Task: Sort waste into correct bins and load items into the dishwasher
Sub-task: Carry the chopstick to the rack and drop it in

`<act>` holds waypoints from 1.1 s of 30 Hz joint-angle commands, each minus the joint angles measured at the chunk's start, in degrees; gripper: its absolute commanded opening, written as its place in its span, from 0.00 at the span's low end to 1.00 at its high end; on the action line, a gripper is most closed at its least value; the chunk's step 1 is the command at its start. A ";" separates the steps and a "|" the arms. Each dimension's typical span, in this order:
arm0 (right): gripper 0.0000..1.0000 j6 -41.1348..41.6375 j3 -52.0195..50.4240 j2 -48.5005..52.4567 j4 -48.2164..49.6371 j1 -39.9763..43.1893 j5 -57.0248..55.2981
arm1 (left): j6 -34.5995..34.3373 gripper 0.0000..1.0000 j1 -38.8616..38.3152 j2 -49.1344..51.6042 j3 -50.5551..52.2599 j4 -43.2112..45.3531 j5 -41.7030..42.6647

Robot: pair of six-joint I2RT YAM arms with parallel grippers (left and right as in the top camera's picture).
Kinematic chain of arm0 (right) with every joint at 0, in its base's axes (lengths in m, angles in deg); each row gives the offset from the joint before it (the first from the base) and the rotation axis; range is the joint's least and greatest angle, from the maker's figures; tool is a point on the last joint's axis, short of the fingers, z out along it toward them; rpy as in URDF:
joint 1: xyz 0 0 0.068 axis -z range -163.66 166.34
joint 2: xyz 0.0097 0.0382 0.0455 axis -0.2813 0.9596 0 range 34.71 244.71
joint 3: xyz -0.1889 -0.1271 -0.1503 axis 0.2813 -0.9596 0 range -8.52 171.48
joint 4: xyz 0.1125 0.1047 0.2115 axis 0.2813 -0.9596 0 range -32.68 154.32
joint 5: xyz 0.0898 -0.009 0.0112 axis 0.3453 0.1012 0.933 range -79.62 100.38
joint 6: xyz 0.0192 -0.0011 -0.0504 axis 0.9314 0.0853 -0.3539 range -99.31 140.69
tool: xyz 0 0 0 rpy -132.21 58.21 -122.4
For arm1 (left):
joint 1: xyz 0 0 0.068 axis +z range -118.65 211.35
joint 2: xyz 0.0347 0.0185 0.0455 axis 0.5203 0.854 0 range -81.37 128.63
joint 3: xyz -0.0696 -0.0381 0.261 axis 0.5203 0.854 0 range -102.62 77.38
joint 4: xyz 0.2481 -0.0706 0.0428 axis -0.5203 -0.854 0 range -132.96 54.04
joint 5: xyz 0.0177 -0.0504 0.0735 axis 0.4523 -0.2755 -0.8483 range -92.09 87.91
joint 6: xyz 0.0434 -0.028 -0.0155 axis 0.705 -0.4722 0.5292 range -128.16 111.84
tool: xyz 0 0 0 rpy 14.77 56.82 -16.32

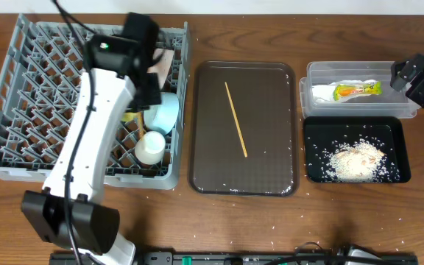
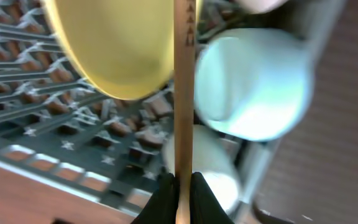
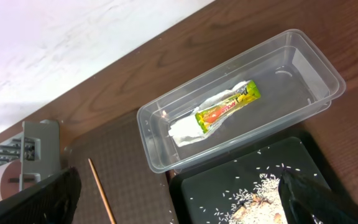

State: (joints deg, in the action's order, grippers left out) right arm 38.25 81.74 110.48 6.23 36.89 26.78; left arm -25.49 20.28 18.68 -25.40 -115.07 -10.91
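Overhead view. Nearest the lens, the left arm rises over the grey dish rack [image 1: 20,88] at the left of the counter [image 1: 418,221], with the left gripper [image 1: 147,73] above the rack's right side. A second chopstick [image 1: 235,119] lies loose on the brown serving tray [image 1: 271,184] in the middle. Its long axis runs diagonally from far-left to near-right. It lies to the right of the left gripper and well left of the right gripper [image 1: 418,77], which sits at the far right beside the clear tub [image 1: 322,73]. The left arm is the nearer, but it is occupied.

Left wrist view. Its fingers [image 2: 163,202] are closed on a held chopstick [image 2: 183,93], which points straight ahead of them. It passes between the yellow plate [image 2: 117,50] and the light blue bowl [image 2: 253,84] above the pegs. Judgement: the next move is to release it into the rack. Dark marks near its far end are not readable.

Right wrist view. Its fingers [image 3: 39,199] stand wide apart and empty. The wrapper [image 3: 219,112] lies in the tub and the rice scraps [image 3: 260,199] in the black tray [image 3: 204,186] on the near side. The wrapper's green and orange print is illegible.
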 commanded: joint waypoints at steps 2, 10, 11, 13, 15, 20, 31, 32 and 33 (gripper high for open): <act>0.99 0.42 0.02 0.00 -0.09 0.20 -0.33 | 8.48 0.08 3.80 1.05 6.86 1.70 -2.60; 0.99 0.42 0.02 0.00 -0.09 0.20 -0.33 | 11.74 0.10 7.82 1.09 14.88 4.20 -2.60; 0.99 0.42 0.02 0.00 -0.09 0.20 -0.33 | 11.72 0.15 7.96 1.09 14.93 4.20 -2.58; 0.99 0.42 0.02 0.00 -0.09 0.20 -0.33 | 11.72 0.30 7.96 1.09 14.93 4.22 -2.60; 0.99 0.42 0.02 0.00 -0.09 0.20 -0.33 | 11.69 0.43 7.96 1.09 14.93 4.24 -2.58; 0.99 0.42 0.02 0.00 -0.09 0.20 -0.33 | 11.28 0.48 7.96 1.07 14.88 4.20 -2.36; 0.99 0.42 0.02 0.00 -0.09 0.20 -0.33 | 9.66 0.48 1.53 0.85 8.28 7.45 14.29; 0.99 0.42 0.02 0.00 -0.09 0.20 -0.33 | 7.96 0.48 -0.04 0.90 8.33 9.16 15.63; 0.99 0.42 0.02 0.00 -0.09 0.20 -0.33 | 5.81 0.49 -1.70 0.98 8.50 10.91 16.22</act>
State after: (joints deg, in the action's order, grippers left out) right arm 38.25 81.74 110.48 6.23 36.89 26.78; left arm -14.91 23.14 19.73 -15.92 -106.92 -2.73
